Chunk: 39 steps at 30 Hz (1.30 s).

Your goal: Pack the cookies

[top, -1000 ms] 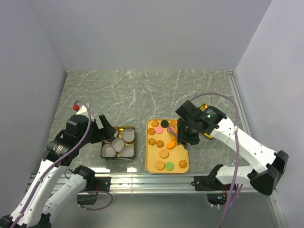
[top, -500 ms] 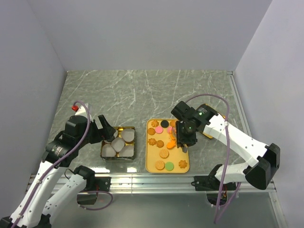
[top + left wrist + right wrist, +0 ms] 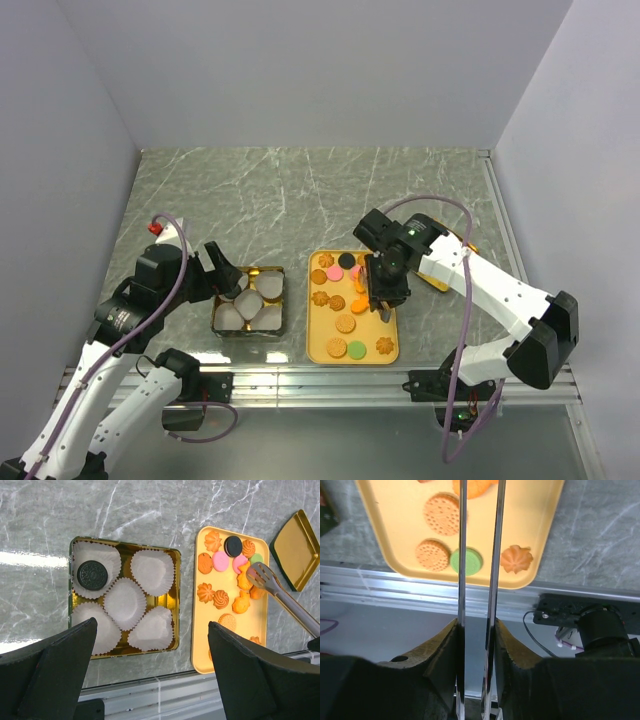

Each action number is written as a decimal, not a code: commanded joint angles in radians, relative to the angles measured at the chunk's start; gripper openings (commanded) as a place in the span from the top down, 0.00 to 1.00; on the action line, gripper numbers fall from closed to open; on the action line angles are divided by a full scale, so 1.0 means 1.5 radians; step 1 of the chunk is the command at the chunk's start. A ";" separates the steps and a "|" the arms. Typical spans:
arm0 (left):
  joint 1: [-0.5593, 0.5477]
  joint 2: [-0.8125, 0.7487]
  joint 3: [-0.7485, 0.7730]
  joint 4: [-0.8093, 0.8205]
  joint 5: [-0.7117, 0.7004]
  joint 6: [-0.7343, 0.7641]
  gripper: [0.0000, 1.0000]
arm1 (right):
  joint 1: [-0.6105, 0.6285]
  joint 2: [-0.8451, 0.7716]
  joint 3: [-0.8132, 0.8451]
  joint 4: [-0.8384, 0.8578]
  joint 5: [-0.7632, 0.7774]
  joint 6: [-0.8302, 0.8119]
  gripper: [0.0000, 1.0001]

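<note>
The cookies (image 3: 220, 599) lie on a yellow tray (image 3: 207, 640): orange flower shapes, pink, green, a dark disc (image 3: 233, 545) and tan rounds (image 3: 442, 514). One dark cookie (image 3: 90, 575) sits in a white paper cup in the gold tin (image 3: 176, 580). My right gripper (image 3: 476, 645) is shut on metal tongs (image 3: 496, 555). The tongs' tip (image 3: 260, 575) hangs over the orange cookies on the tray's right side, blades slightly apart; I cannot tell if they grip one. My left gripper (image 3: 150, 680) is open and empty above the tin's far left corner.
The tin (image 3: 250, 300) stands left of the tray (image 3: 365, 330) and holds several white paper cups. A gold lid (image 3: 296, 550) lies right of the tray, partly under my right arm. The metal rail of the table's near edge (image 3: 420, 587) runs just below the tray.
My right arm has swung a little to the left with the tongs, staying over the tray's right side. The left arm has hardly moved.
</note>
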 commanded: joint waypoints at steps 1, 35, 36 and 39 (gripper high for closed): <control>-0.002 -0.006 0.003 0.019 -0.008 -0.006 0.01 | 0.004 0.008 0.064 0.008 -0.001 -0.010 0.77; 0.000 -0.005 0.001 0.024 0.002 -0.001 0.00 | 0.054 0.124 0.321 -0.047 -0.032 -0.003 0.83; 0.000 -0.006 0.001 0.024 0.002 -0.001 0.01 | 0.058 0.128 0.329 -0.048 -0.034 -0.003 0.83; 0.000 -0.006 0.000 0.024 0.001 -0.001 0.01 | 0.073 0.143 0.359 -0.045 -0.042 -0.002 0.83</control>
